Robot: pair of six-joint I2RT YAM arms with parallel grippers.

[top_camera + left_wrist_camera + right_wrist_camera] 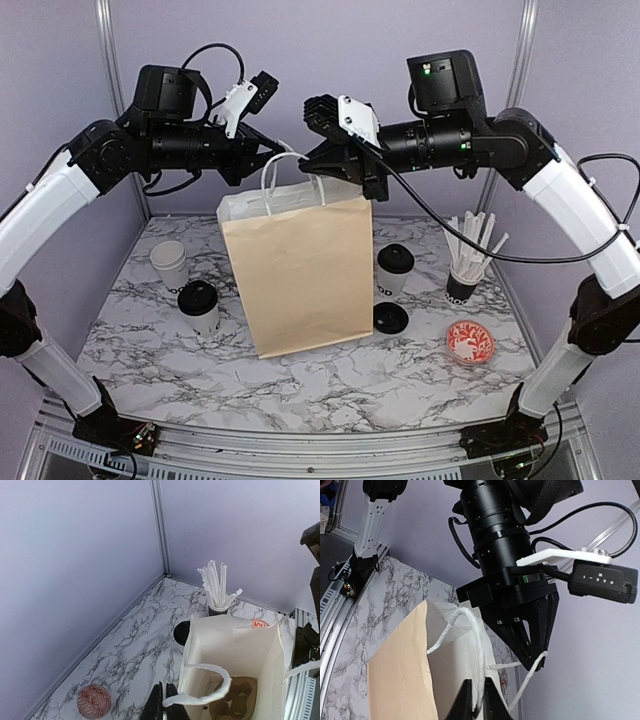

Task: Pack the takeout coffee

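A tan paper bag (300,270) hangs in the air above the middle of the desk (400,390). Above its mouth, the left hand (266,152) and right hand (322,168) are each clenched on a white handle (465,625). One lidded coffee cup (200,305) stands left of the bag and a second lidded coffee cup (395,268) stands right of it, both outside. Only the left wrist view looks into the bag, down to its brown floor. The right wrist view shows both pinches close up.

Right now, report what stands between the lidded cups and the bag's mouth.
Nothing on the table lies between the left lidded cup, the right lidded cup and the bag. Its mouth stands open, but the left tool and right tool each pinch a handle just above it.
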